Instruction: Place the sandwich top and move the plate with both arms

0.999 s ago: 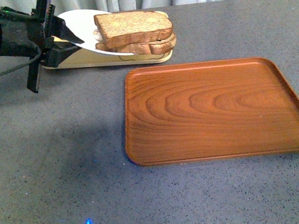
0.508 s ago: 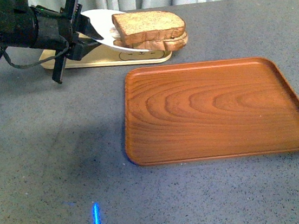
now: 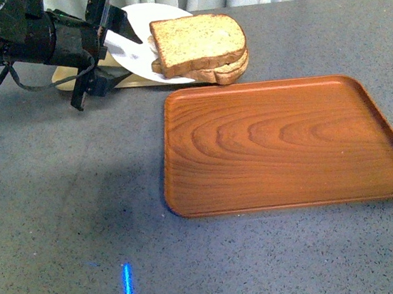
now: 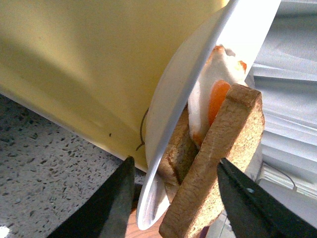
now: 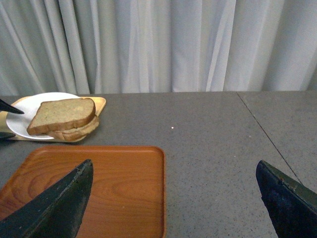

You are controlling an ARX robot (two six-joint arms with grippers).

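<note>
Our left pincer (image 3: 102, 51) is open around the left rim of the plate (image 3: 138, 18), which is tilted over the yellow tray (image 3: 64, 76). We judge the plate stiff, glazed and slick, so a rim hold on one side is weak. The sandwich top (image 3: 198, 41) lies on the stack, light and soft, and could slide. The left arm (image 3: 18, 36) reaches in low from the left, while our right pincer (image 5: 174, 163) hangs released, well apart, facing the wooden tray (image 3: 282, 143).

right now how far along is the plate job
Done: sandwich top sits on the egg. In hand: nothing; left gripper is open around the rim of the plate tilted over the yellow tray. Left: right gripper, open and away, hasn't joined; plate likely goes to the wooden tray.
</note>
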